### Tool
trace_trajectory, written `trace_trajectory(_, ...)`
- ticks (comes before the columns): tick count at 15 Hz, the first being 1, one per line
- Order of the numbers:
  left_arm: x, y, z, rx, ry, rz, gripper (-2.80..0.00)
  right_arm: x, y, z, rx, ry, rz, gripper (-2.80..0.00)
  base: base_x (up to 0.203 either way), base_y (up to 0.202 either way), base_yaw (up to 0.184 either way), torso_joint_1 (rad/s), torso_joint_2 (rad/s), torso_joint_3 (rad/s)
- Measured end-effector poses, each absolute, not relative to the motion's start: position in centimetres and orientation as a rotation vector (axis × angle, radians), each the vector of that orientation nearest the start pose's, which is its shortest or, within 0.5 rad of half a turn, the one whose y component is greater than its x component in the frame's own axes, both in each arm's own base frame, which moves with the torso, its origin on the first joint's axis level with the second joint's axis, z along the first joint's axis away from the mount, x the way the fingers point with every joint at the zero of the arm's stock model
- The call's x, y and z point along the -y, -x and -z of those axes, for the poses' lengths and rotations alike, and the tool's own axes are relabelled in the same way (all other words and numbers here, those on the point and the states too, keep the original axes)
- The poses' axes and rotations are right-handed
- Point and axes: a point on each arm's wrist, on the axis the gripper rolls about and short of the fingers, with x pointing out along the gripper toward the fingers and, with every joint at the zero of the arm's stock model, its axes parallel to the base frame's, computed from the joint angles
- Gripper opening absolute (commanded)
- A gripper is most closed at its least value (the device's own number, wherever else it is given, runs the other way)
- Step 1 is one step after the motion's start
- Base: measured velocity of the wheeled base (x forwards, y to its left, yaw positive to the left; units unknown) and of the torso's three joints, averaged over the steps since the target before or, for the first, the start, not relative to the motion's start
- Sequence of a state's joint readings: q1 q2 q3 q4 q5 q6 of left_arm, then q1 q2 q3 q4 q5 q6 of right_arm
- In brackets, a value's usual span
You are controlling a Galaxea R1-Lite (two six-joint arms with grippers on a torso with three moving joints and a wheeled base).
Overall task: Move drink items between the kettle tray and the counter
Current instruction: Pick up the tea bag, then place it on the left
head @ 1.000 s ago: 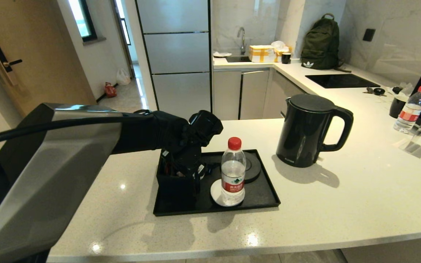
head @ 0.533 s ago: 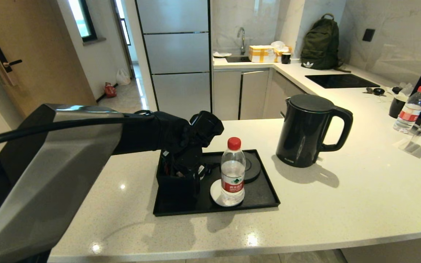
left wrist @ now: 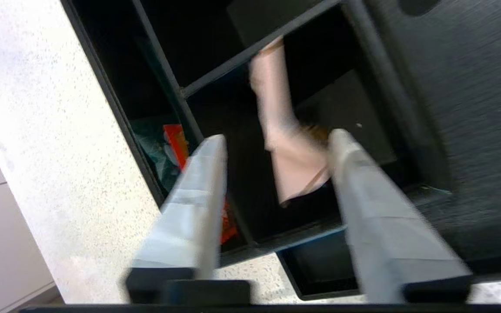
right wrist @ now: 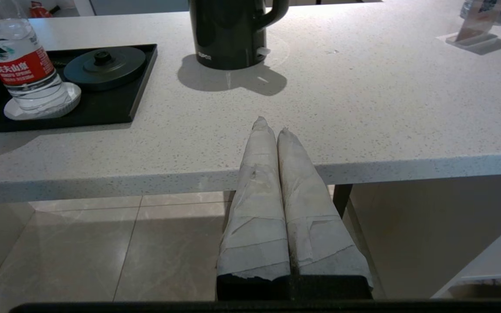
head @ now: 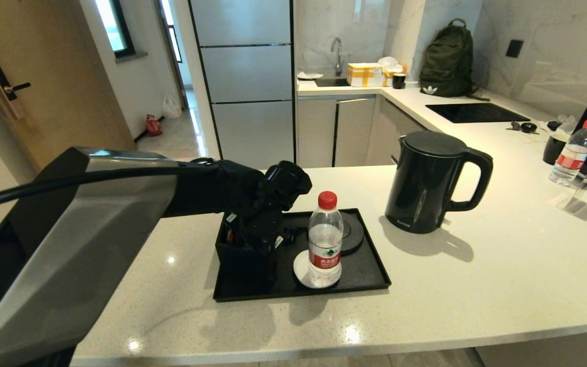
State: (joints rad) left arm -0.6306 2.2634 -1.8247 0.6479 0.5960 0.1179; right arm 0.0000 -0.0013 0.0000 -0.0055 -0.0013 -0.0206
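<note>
Reaching down into the compartmented box at the left end of the kettle tray, your left gripper has its jaws set astride the pale pink sachet, which stands on end in one of the box's cells. The jaws stand partly apart: one finger touches or nearly touches the sachet's side, while a clear gap shows between the sachet and the other finger. You do not have a grip yet. The step in hand looks like picking the sachet out of the box so it can go onto the desk.

For the next move, bring the jaws in until both fingers press the sachet, then lift straight up so it clears the thin dividers. The packet is thin and limp, so it may bend or slip if you pinch only its edge. An orange packet lies in the neighbouring cell; keep clear of it.

The kettle already stands on the desk to the right of the tray, off its round base. A water bottle stands on a white coaster on the tray, just beside your arm's path.

Your right gripper waits below the desk's front edge, jaws pressed together and holding nothing.
</note>
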Motion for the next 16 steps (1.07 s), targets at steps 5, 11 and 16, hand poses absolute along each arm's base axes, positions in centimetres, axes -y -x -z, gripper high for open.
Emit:
trace_trajectory(5, 24.2, -35.2, -13.7, -0.892, -0.734, 0.084, -2.8, 0.0, 2.3, -7.6, 0.007, 0.021, 0.003, -2.8, 0.0, 0.0, 0.0, 0.0, 0.0, 0.0)
trace_trajectory(11, 24.3, -35.6, -15.2, -0.837, -0.666, 0.073, -2.8, 0.0, 2.3, -7.6, 0.007, 0.021, 0.002, -2.8, 0.0, 0.0, 0.0, 0.0, 0.0, 0.0)
trace_trajectory(16, 22.7, -36.1, -23.4, -0.529, -0.383, 0.028, -2.8, 0.0, 2.3, -7.6, 0.007, 0.021, 0.002, -2.8, 0.0, 0.0, 0.0, 0.0, 0.0, 0.0)
